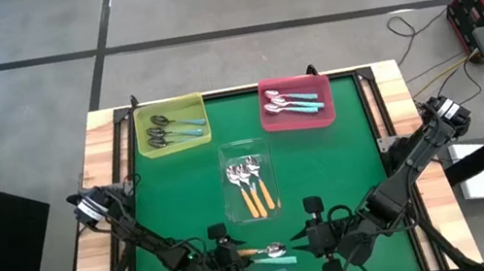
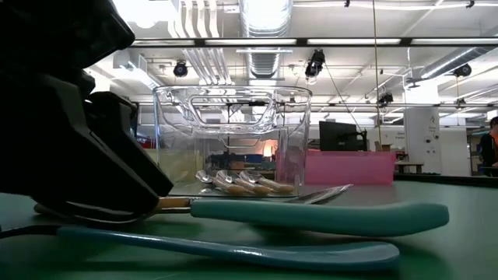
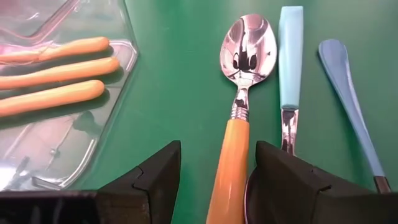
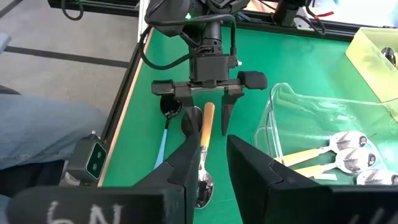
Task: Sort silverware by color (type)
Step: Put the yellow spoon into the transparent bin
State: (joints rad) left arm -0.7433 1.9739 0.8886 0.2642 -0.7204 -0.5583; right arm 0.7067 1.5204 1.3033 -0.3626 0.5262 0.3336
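Green felt covers the counter (image 1: pixel 327 170) where an orange-handled spoon (image 3: pixel 239 112), its polished bowl mirror-bright, lies between the spread fingers of the left end effector (image 3: pixel 217 180), unclamped. Opposite, the right end effector (image 4: pixel 214 168) faces the spoon's bowl, jaws slightly apart. Two slim teal-handled pieces (image 3: pixel 291 68) lie just beside it; more orange-handled spoons rest in the clear tray (image 1: pixel 243 150).

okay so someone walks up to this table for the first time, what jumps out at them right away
Probably the two arms meeting at the near edge of the table: the left gripper stands with its fingers open either side of an orange-handled spoon, and the right gripper faces it closely. Behind them sit a clear tray of orange-handled spoons, a yellow tray and a pink tray.
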